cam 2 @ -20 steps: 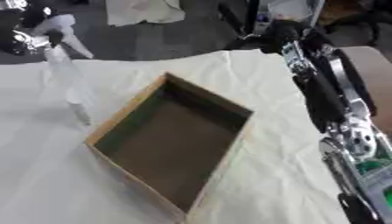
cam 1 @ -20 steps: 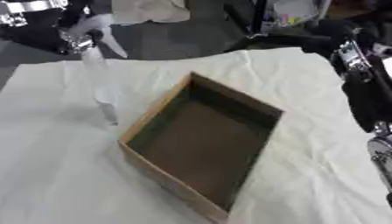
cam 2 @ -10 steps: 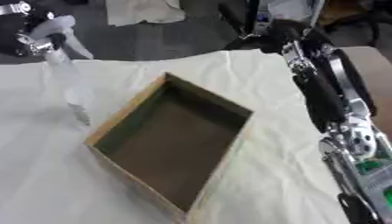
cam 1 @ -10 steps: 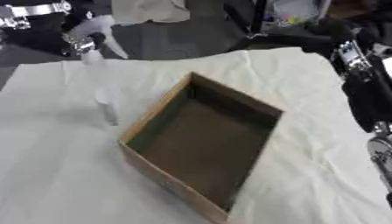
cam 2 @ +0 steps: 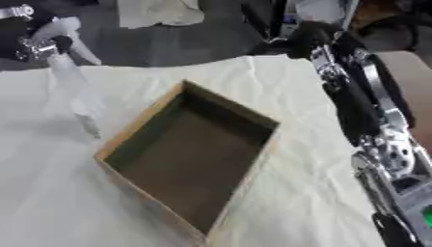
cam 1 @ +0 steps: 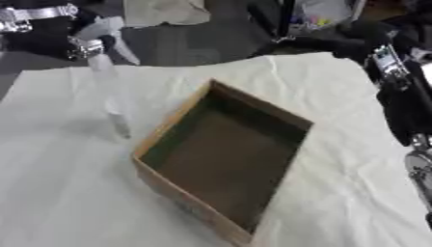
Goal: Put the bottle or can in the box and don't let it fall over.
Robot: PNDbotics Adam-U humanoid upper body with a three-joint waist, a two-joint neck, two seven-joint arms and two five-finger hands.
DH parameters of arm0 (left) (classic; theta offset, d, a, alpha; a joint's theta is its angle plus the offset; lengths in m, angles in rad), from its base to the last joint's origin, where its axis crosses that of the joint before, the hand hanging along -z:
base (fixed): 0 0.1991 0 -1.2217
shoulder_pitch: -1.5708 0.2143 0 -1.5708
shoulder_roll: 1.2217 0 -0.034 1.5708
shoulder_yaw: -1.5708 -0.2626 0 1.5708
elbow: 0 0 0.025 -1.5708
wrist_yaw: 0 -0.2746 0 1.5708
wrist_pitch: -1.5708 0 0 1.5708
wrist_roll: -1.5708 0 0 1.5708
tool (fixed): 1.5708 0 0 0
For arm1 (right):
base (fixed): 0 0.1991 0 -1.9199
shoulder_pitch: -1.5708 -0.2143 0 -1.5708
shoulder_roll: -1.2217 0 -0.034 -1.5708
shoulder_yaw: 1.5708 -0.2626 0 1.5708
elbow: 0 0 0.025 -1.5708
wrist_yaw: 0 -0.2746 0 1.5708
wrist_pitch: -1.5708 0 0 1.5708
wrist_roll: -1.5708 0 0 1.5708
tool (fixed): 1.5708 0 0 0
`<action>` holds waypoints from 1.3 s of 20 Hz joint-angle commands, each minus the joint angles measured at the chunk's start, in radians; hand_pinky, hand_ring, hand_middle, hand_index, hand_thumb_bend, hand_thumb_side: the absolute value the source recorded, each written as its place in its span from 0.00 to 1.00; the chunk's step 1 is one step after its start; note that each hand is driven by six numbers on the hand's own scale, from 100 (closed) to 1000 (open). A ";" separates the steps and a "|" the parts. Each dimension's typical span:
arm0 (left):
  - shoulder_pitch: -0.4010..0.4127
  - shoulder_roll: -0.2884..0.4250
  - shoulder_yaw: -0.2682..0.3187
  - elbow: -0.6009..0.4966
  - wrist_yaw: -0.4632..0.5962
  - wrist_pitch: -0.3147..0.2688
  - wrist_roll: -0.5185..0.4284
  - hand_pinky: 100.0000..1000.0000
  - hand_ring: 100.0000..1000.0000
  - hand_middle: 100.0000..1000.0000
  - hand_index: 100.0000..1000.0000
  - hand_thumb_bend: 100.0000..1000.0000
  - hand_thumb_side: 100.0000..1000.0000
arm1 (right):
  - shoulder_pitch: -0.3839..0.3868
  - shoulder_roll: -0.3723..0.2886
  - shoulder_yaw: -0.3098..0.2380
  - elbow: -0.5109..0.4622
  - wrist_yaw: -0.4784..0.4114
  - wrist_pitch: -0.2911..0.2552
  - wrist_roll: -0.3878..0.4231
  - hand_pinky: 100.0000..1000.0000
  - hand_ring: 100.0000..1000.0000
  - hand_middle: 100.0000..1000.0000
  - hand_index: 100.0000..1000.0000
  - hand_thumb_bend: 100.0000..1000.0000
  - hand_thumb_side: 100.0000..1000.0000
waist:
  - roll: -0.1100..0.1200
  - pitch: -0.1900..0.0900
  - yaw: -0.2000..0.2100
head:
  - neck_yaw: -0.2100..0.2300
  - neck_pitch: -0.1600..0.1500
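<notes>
A tall clear bottle (cam 1: 113,99) stands at a slight lean on the white cloth, just left of the open cardboard box (cam 1: 221,159). Its base is close to the box's left wall; whether it touches the cloth I cannot tell. My left hand (cam 1: 94,39) comes in from the upper left and is curled round the bottle's top. The box is brown, empty inside and turned at an angle. My right arm (cam 2: 361,103) runs down the right edge. My right hand (cam 2: 390,226) shows clearly, silver and black, at the upper right.
The white cloth (cam 1: 59,193) covers the table and is wrinkled to the right of the box. Beyond its far edge lie a dark floor, a pale rag (cam 1: 165,10) and dark equipment (cam 1: 317,21).
The left hand and the bottle have edged slightly down. The box and the right arm have stayed put.
</notes>
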 commanded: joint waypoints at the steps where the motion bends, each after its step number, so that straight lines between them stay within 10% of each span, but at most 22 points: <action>1: -0.021 0.017 0.007 -0.008 0.008 0.005 -0.002 0.74 0.55 0.62 0.60 0.00 0.48 | -0.007 -0.009 -0.009 -0.023 -0.008 0.001 0.000 0.95 0.71 0.76 0.79 0.00 0.63 | -0.003 -0.021 0.001 | -0.002 -0.006; 26: -0.024 0.016 0.008 -0.009 -0.089 -0.026 0.113 0.61 0.40 0.47 0.45 0.00 0.30 | -0.002 -0.006 -0.007 -0.023 -0.016 0.005 0.010 0.95 0.70 0.75 0.79 0.00 0.68 | 0.005 -0.029 0.001 | -0.005 -0.002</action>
